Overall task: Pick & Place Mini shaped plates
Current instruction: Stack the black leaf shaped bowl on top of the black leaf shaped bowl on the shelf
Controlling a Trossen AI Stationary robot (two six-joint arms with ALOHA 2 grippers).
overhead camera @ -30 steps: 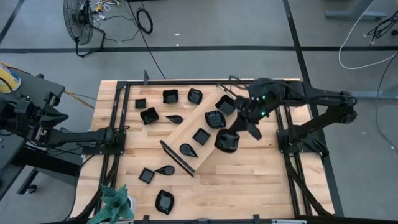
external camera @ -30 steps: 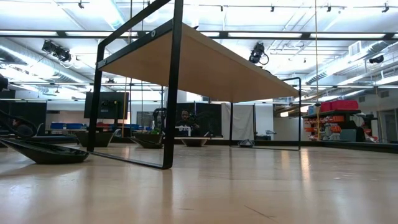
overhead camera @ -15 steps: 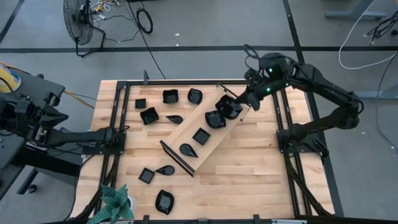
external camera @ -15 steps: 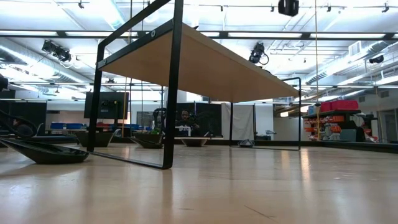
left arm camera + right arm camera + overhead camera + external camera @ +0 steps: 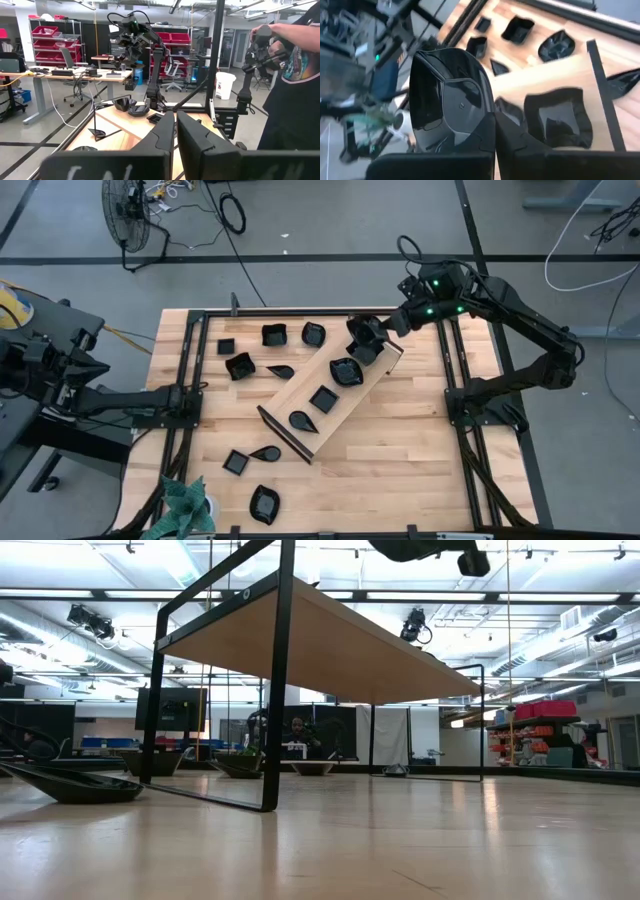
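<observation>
- The right gripper [image 5: 385, 332], on the dark arm reaching in from the right of the high view, has its fingers clenched on a glossy black square-ish mini plate [image 5: 364, 338]; in the right wrist view that plate [image 5: 451, 98] stands pinched on edge between the two dark fingers.
- A second ago this held plate hung lower in the high view, off the tray's side; since then it has been carried up that view, and now sits over the upper black end of the long light-wood tray [image 5: 300, 394] near the frame's upper centre.
- My reading: the carry is nearly done and the set-down on the tray's top end is next.
- Four small black plates already lie on the tray: a wavy-rimmed dish [image 5: 346, 371], a square dish [image 5: 323, 399], a teardrop dish [image 5: 302, 421] and one more at the top end.
- More black plates remain loose on the wooden table [image 5: 400, 470], along the upper left and lower left.
- The left gripper [image 5: 175, 131] waits at the far left, fingers closed on nothing, unmoved.
- A person's sleeve shows at the right edge of the left wrist view.
</observation>
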